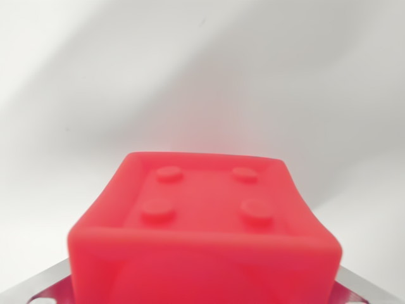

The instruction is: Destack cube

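A red cube fills the lower half of the wrist view, very close to the camera and slightly blurred. Its visible face has a recessed panel with several round studs. My gripper sits at the bottom edge, and its metal fingers show at the lower left and lower right corners, pressed against the cube's two sides. The gripper is shut on the red cube. Whatever is beneath the cube is hidden, and no other cube can be seen.
A plain white surface lies behind the cube, crossed by soft grey shadows.
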### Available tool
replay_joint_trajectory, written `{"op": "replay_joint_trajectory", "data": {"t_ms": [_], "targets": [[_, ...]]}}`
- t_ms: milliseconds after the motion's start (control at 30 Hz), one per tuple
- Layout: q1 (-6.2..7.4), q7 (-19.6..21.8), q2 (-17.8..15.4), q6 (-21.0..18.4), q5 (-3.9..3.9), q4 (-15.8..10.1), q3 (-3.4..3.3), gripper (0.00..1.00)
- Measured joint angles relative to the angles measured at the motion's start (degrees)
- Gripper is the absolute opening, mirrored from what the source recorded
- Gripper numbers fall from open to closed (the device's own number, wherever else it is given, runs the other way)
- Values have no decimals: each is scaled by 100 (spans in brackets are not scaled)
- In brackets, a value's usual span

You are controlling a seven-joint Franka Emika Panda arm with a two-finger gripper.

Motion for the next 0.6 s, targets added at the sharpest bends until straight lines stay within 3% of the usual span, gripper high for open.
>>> {"op": "replay_joint_trajectory", "data": {"t_ms": [600], "targets": [[22, 0, 339, 254, 0, 89, -24, 0]]}}
